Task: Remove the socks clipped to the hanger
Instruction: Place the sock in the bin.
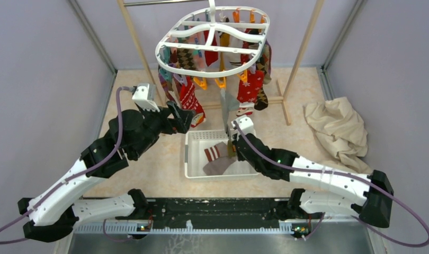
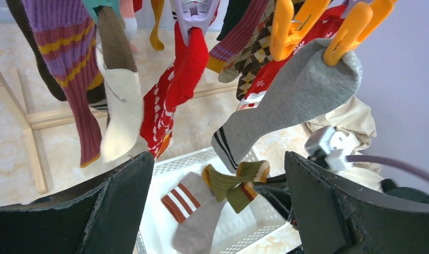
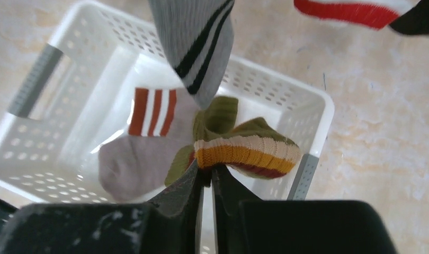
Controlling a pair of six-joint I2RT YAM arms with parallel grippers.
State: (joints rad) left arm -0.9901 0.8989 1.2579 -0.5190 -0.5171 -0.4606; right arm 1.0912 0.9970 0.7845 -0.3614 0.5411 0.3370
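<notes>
The white oval hanger [image 1: 160, 50] hangs at the back with several socks clipped under it, among them a red patterned sock [image 1: 190, 98] and a grey sock [image 1: 226, 100]. My left gripper [image 1: 183, 117] is open just below the red sock, touching nothing. In the left wrist view its wide-apart fingers [image 2: 112, 206] frame the grey sock [image 2: 297, 100] held by an orange clip [image 2: 347, 32]. My right gripper [image 3: 207, 172] is shut on a green sock [image 3: 244, 148] with a cream, yellow and red cuff, held over the white basket [image 3: 307, 106].
A grey sock with rust stripes [image 3: 133, 153] lies in the basket [image 1: 194, 169]. Wooden rack poles [image 1: 135, 39] stand either side of the hanger. A crumpled cream cloth [image 1: 339, 129] lies at the right. Pale lavender walls close in both sides.
</notes>
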